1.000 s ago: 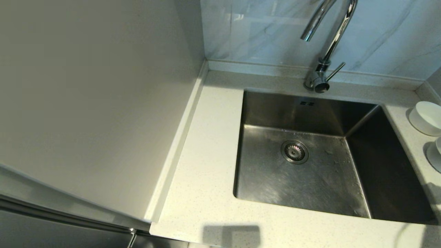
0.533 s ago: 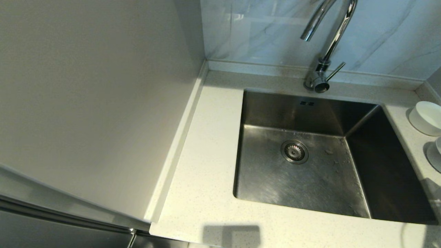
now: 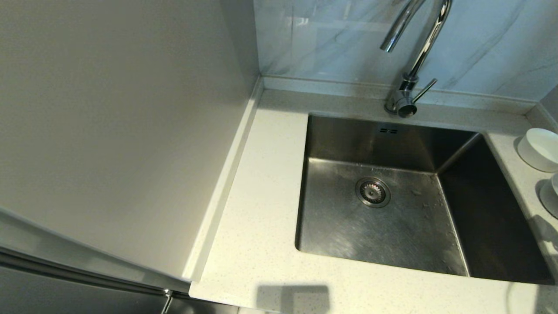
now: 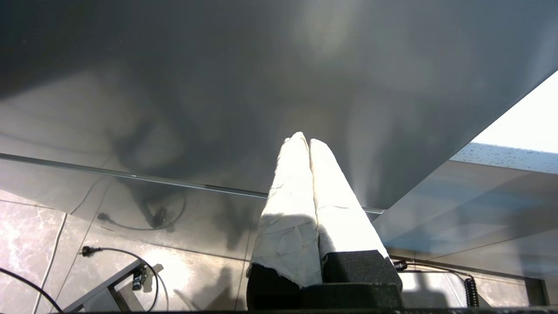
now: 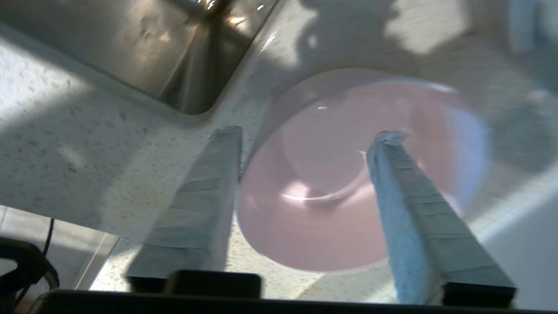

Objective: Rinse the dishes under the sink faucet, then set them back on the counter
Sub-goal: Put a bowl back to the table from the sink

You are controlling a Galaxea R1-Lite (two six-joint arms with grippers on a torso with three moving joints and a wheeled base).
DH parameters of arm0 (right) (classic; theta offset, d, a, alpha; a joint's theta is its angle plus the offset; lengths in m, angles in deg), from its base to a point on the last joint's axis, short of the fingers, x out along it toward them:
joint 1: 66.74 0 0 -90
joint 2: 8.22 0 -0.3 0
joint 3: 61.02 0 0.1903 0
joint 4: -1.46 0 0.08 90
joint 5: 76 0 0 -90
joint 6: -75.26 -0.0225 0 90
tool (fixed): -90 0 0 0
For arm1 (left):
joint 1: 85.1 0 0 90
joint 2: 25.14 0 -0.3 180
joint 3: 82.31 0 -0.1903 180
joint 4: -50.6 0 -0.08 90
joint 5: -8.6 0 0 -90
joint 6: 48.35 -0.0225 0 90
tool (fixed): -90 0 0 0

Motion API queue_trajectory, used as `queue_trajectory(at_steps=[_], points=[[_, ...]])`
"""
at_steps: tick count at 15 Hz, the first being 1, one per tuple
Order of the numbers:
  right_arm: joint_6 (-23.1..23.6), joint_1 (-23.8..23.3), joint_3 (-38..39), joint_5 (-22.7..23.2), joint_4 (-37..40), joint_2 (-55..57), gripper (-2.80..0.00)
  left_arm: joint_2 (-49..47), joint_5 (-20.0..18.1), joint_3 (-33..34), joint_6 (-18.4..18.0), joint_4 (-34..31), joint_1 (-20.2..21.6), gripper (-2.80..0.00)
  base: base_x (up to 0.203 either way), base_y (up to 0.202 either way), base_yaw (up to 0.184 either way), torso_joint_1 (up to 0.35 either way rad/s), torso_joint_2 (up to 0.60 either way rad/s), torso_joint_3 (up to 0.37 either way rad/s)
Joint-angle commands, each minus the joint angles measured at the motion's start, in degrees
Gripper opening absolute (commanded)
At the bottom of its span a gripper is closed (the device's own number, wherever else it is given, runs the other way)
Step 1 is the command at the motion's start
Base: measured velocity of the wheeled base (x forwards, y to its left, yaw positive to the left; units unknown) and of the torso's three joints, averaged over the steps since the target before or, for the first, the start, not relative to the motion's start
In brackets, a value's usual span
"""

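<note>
A pale pink bowl (image 5: pixel 331 174) sits on the speckled counter (image 5: pixel 65 144) beside a corner of the sink (image 5: pixel 144 48). My right gripper (image 5: pixel 307 134) is open over it, one finger outside the bowl's wall and the other inside the bowl. In the head view the steel sink (image 3: pixel 340 226) lies empty under the chrome faucet (image 3: pixel 418 52). A white bowl (image 3: pixel 540 150) and a second greyish one (image 3: pixel 552 196), cut by the frame edge, stand on the counter (image 3: pixel 261 183) to the right. Neither arm shows there. My left gripper (image 4: pixel 304 140) is shut and empty, parked low before a grey cabinet panel.
A tall pale side panel (image 3: pixel 122 131) walls the counter's left. Grey marbled tile (image 3: pixel 331 39) backs the faucet. Cables (image 4: pixel 109 250) lie on the tiled floor below the left arm.
A shadow on the counter at the far right edge of the head view has shifted slightly toward the bowls. Nothing else there has moved.
</note>
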Motion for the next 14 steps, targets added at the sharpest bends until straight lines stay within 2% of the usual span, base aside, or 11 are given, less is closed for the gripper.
queue_trajectory(at_steps=[1, 4, 6, 8, 12, 13, 14], points=[[-0.8, 0.0, -1.1, 0.4, 0.3, -3.1, 0.00, 0.2, -0.1, 0.0, 0.0, 0.0, 0.0, -2.80, 0.000, 0.000, 0.000, 0.000, 0.00, 0.000], [-3.7, 0.0, -1.1, 0.2, -0.3, -8.5, 0.00, 0.2, 0.0, 0.0, 0.0, 0.0, 0.0, -2.80, 0.000, 0.000, 0.000, 0.000, 0.00, 0.000], [-9.3, 0.5, -1.2, 0.1, -0.6, -12.7, 0.00, 0.2, 0.0, 0.0, 0.0, 0.0, 0.0, -2.80, 0.000, 0.000, 0.000, 0.000, 0.00, 0.000], [-16.7, 5.5, -2.3, 0.2, -2.3, -14.8, 0.00, 0.2, 0.0, 0.0, 0.0, 0.0, 0.0, -2.80, 0.000, 0.000, 0.000, 0.000, 0.00, 0.000], [-36.7, 21.6, -7.4, 0.2, -10.4, -17.7, 0.00, 0.2, 0.0, 0.0, 0.0, 0.0, 0.0, -2.80, 0.000, 0.000, 0.000, 0.000, 0.00, 0.000], [-40.0, 24.5, -8.4, 0.1, -12.9, -18.7, -2.80, 0.2, 0.0, 0.0, 0.0, 0.0, 0.0, -2.80, 0.000, 0.000, 0.000, 0.000, 0.00, 0.000], [-41.4, 25.8, -8.5, 0.2, -14.7, -20.4, -2.80, 0.2, 0.0, 0.0, 0.0, 0.0, 0.0, -2.80, 0.000, 0.000, 0.000, 0.000, 0.00, 0.000]])
